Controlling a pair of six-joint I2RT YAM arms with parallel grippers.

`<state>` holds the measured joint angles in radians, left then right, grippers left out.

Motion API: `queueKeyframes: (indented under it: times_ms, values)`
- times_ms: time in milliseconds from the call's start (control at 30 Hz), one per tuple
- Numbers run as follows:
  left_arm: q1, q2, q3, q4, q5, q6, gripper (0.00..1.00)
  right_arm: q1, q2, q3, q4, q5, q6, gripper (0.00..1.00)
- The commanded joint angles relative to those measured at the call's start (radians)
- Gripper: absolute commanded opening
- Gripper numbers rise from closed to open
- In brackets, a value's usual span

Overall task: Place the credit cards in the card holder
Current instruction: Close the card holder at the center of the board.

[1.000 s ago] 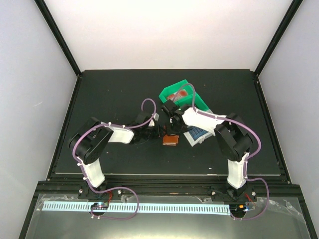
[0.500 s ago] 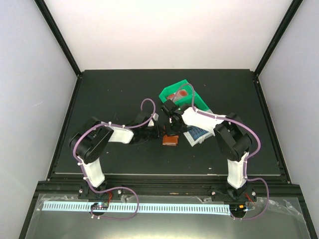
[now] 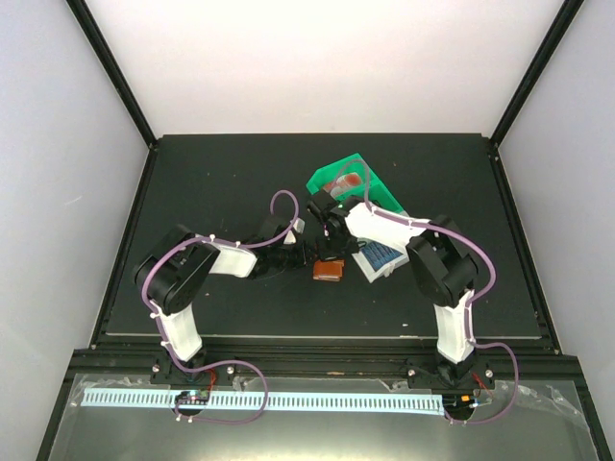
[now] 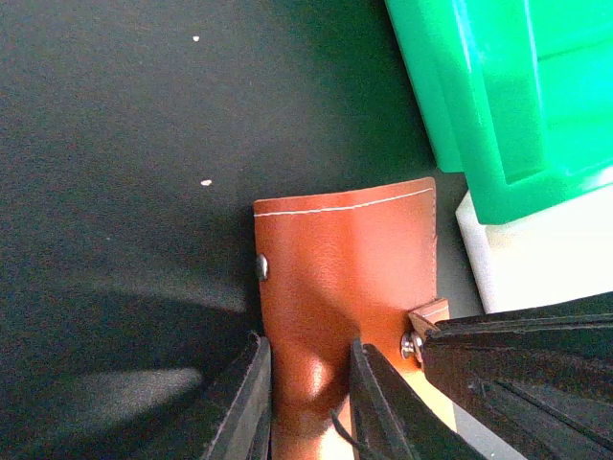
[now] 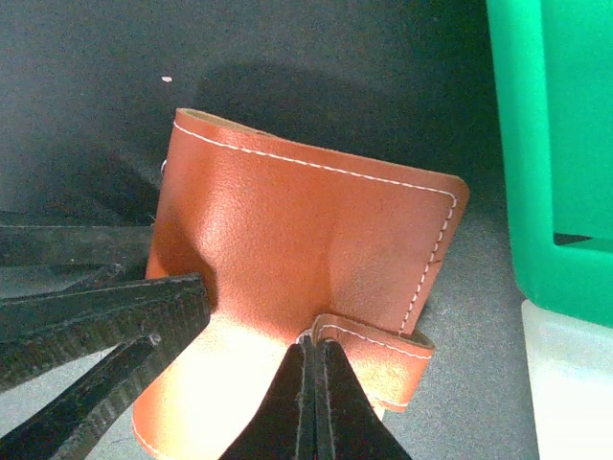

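The brown leather card holder (image 3: 328,272) lies on the black mat between both grippers. My left gripper (image 4: 311,407) is shut on its near end, the leather bulging between the fingers (image 4: 251,402). Its snap stud (image 4: 261,266) shows at the left edge. My right gripper (image 5: 313,359) is pinched shut on the holder's narrow strap (image 5: 378,343), lifting it off the front face (image 5: 287,220). In the top view the left gripper (image 3: 306,257) and right gripper (image 3: 332,248) meet over the holder. A red card (image 3: 354,179) lies in the green bin. A blue card (image 3: 381,256) lies in the white bin.
The green bin (image 3: 336,178) stands just behind the holder, the white bin (image 3: 389,261) beside it on the right. Both show close by in the left wrist view (image 4: 517,96) (image 4: 536,259) and the right wrist view (image 5: 556,144).
My right arm has shifted slightly to the left over the holder. The holder and the left arm stay in place.
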<state>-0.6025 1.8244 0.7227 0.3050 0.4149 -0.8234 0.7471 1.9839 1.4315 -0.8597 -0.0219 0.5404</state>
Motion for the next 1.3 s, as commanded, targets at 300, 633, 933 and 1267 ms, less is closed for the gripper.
queueKeyframes:
  times_ms: [300,633,933,1267]
  values:
    - [-0.040,0.123,-0.072,-0.224,0.072,-0.010,0.24,0.053,0.108,0.032,0.018,-0.057,0.033,0.01]
    - [-0.039,0.126,-0.077,-0.219,0.071,-0.011,0.24,0.060,0.151,0.016,0.051,-0.089,0.056,0.01]
    - [-0.039,0.130,-0.080,-0.214,0.072,-0.012,0.23,0.077,0.213,0.015,0.065,-0.095,0.075,0.01]
    - [-0.036,0.130,-0.091,-0.205,0.072,-0.017,0.22,0.081,0.289,0.082,0.056,-0.075,0.073,0.01]
